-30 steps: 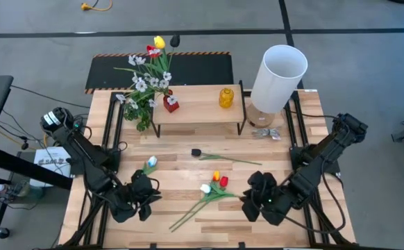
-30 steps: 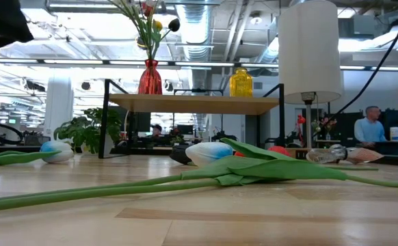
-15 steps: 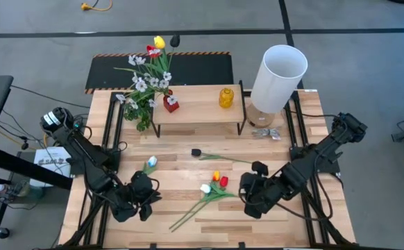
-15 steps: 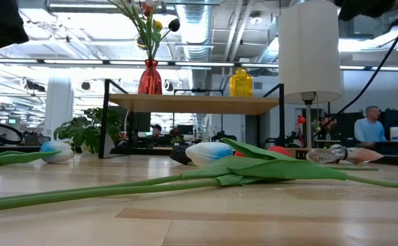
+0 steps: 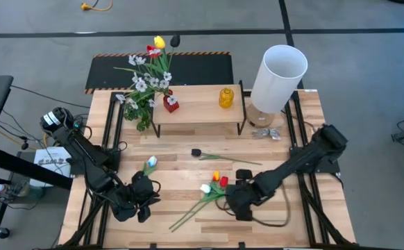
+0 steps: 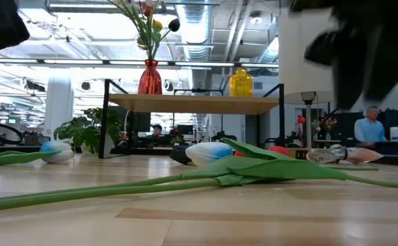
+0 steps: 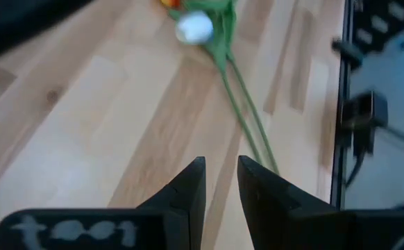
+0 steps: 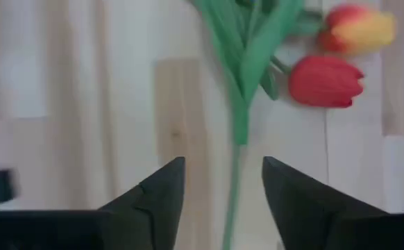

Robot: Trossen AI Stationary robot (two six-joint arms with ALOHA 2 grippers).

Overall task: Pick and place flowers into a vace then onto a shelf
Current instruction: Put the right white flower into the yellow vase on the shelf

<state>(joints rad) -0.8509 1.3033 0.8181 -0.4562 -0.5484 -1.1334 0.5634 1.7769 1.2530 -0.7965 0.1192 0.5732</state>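
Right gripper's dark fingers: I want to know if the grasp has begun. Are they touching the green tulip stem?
Apart. In the right wrist view the right gripper stands open, the green tulip stem running between its fingers with bare table on both sides.

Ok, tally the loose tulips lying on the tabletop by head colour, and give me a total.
White tulips: 2
Black tulip: 1
Red tulip: 1
Orange-yellow tulip: 1
Total: 5
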